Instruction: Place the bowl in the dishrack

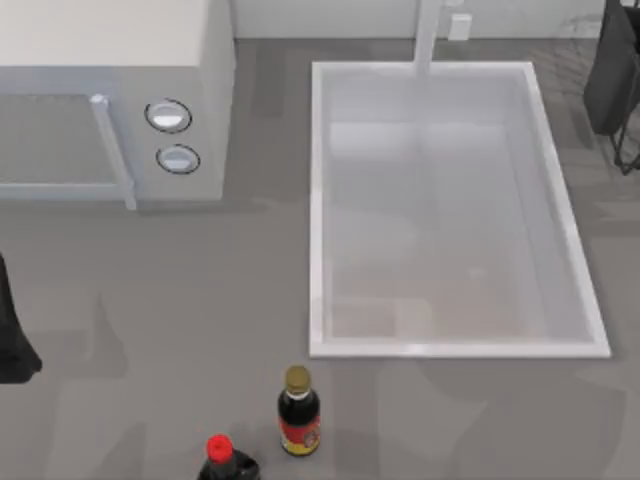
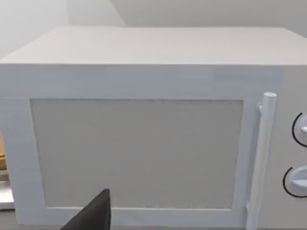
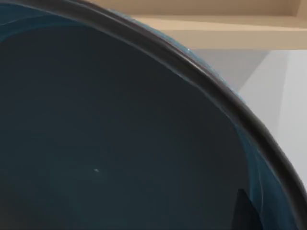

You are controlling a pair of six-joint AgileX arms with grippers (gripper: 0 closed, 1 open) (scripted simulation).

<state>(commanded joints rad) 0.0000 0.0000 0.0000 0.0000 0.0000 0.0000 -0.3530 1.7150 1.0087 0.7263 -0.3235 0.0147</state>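
The bowl [image 3: 120,143] sits very close in the right wrist view. Its teal-blue inside is dark, and its rim curves across in front of a beige shelf and a wall. One dark fingertip [image 3: 242,211] of my right gripper lies against the bowl's inside by the rim, so the gripper is shut on the bowl. From above, part of the dishrack is a dark mass at the far right back corner. Beside it, faint pale wires of the dishrack [image 1: 578,70] lie on the counter right of the sink. My left gripper [image 1: 12,340] stays at the table's left edge.
A white sink basin [image 1: 318,200] with a tap fills the middle right. A white microwave [image 1: 110,60] stands at the back left, seen close in the left wrist view [image 2: 144,72]. Two sauce bottles, gold-capped [image 1: 298,412] and red-capped [image 1: 222,458], stand near the front edge.
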